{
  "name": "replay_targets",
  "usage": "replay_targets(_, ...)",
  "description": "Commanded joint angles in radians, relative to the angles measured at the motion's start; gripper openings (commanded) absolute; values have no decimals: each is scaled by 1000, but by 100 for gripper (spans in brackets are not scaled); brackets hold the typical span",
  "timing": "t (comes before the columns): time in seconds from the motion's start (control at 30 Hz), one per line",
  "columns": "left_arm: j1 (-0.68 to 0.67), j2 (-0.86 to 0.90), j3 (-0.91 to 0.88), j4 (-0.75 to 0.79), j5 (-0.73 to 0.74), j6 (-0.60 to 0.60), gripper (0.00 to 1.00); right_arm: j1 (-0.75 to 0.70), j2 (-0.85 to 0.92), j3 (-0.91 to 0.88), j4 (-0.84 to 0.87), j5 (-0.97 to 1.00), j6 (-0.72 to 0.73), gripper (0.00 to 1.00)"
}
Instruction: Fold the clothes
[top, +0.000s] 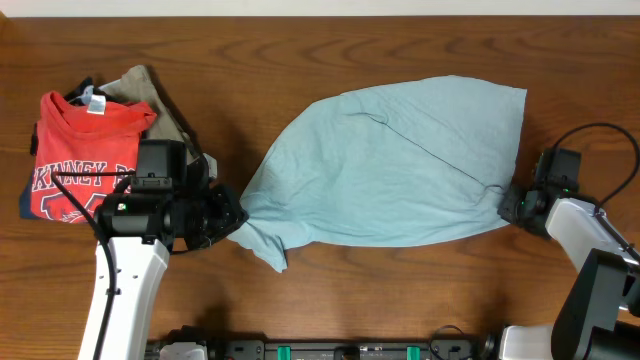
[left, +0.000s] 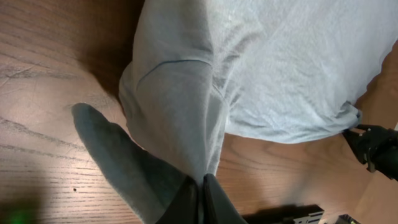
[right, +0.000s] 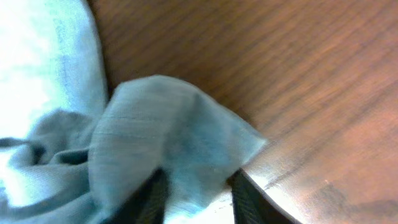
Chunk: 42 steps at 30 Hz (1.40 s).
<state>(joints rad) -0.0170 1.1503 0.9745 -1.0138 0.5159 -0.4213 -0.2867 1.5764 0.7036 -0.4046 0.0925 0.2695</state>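
Though clothes (top: 400, 165) pinched in left end effector (top: 232, 222) and right end effector (top: 508, 203) closing on them, red T-shirt (top: 85, 150) lettering unclear.

We reach our left arm (top: 125, 285) up from the counter's (top: 400, 300) near edge, left claw (top: 228, 216) pinched on the clothes (top: 400, 160). Our right arm (top: 590, 250) bends in from the near right corner, right claw (top: 510, 204) closing on the clothes, only the right wrist low.
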Motion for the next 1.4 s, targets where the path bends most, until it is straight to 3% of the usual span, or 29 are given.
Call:
replay_targets(0.0,-2,2,-5,-3,-12,10,6,-5,53,-52,-6,23,-9,18)
replay_targets(0.07,-2,2,-5,-3,-12,10,6,-5,53,-52,-3,23,-9,14)
replay_targets(0.13,-2,2,-5,-3,-12,10,6,-5,53,-52,-3,23,-8,1)
replay_targets(0.3,-2,2,-5,-2,-12,10,6,-5,35,-34,-63,-60,-9,1)
replay_targets(0.53,-2,2,-4,11,-12,11,6,-5,-92,108,-299,-206,-10,1)
replay_targets(0.7,-2,2,34,53,-20,96,6,-5,-196,310,-503,-262,-69,1)
replay_targets(0.9,-2,-1,200,69,-123,145,6,-5,-240,626,-708,-262,-118,1)
replay_targets(1.37,39,-58,737,79,-178,159,6,-105,-258,1284,-883,-243,-128,1)
